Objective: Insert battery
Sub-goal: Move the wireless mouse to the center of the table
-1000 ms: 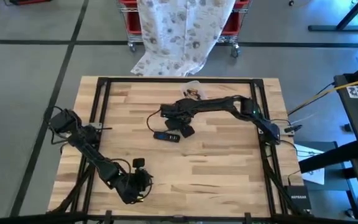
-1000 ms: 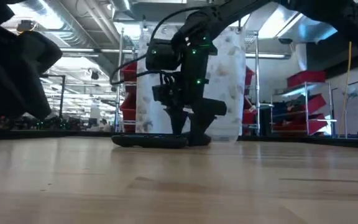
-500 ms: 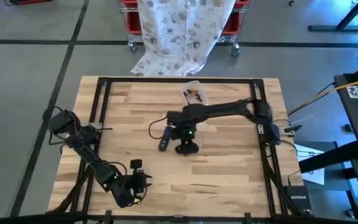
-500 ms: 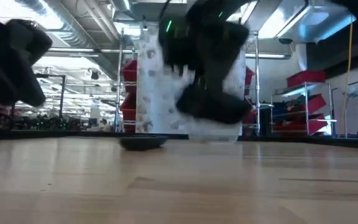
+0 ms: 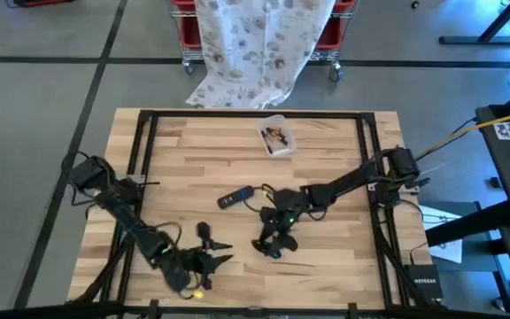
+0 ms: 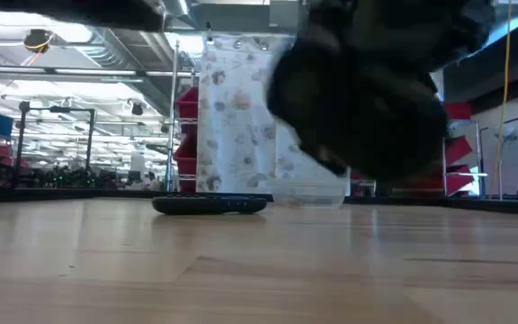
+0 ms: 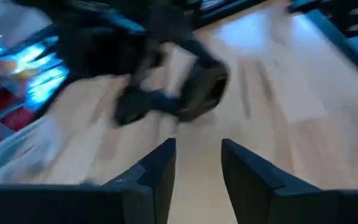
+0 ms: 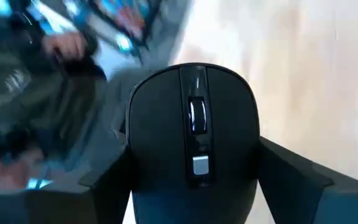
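My right gripper (image 5: pixel 271 241) hovers over the near middle of the table, shut on a black computer mouse (image 8: pixel 192 130) whose scroll wheel faces my right wrist camera. A flat black piece with a blue end (image 5: pixel 235 198) lies on the wood just beyond it, also seen in the low view (image 6: pixel 209 205). My left gripper (image 5: pixel 222 259) is near the table's front edge, open and with nothing between its fingers (image 7: pixel 197 146), pointing toward the mouse. A small clear tub (image 5: pixel 274 137) with small things in it stands at the far middle. I cannot tell whether a battery is among them. My right gripper pinches the mouse by its two long sides (image 8: pixel 135 171), one finger (image 8: pixel 104 183) on each side, toward the mouse's rear half. The mouse sits tipped between them. In the low view the gripper and its load hang clear of the table.
The table's black frame rails (image 5: pixel 144 159) run along its left, right and far edges. A patterned cloth (image 5: pixel 255 49) hangs over a red cart beyond the far edge. Bare wood lies at the table's left and far right.
My right gripper has carried the mouse from the table's middle toward the near edge and drawn back to the right, leaving the flat black piece on the wood. My left gripper has swung round to point toward the table's right.
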{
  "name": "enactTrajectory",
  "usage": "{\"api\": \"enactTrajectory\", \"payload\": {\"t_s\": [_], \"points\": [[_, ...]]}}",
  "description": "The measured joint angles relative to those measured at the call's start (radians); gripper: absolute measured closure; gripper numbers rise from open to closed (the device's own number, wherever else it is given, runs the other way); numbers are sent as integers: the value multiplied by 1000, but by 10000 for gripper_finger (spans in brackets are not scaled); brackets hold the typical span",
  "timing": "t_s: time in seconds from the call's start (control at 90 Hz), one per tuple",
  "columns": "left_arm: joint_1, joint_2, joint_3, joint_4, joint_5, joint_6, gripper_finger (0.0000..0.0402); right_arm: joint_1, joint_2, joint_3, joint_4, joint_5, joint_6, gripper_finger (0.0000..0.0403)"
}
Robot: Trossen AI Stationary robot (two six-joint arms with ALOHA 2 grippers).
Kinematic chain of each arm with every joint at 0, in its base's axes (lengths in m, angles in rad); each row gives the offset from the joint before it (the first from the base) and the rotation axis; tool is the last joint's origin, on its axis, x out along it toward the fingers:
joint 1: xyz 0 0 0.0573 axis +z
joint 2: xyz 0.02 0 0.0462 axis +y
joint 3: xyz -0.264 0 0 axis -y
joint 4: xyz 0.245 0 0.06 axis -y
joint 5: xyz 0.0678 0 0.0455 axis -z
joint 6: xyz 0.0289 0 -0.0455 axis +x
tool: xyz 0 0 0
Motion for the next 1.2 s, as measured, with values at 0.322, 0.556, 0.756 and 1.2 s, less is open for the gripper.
{"api": "enactTrajectory", "payload": {"t_s": [0.322, 0.556, 0.756, 1.2], "points": [[204, 10, 0, 114, 357, 311, 230, 6, 5, -13, -29, -11, -25, 135], [255, 71, 0, 184, 431, 334, 182, 4, 5, -12, -30, 5, -65, 135], [283, 128, 0, 282, 445, 332, 195, 4, 5, -12, -35, 12, -72, 135], [336, 147, 0, 277, 573, 138, 349, 1, 2, -11, -57, 53, -92, 105]]}}
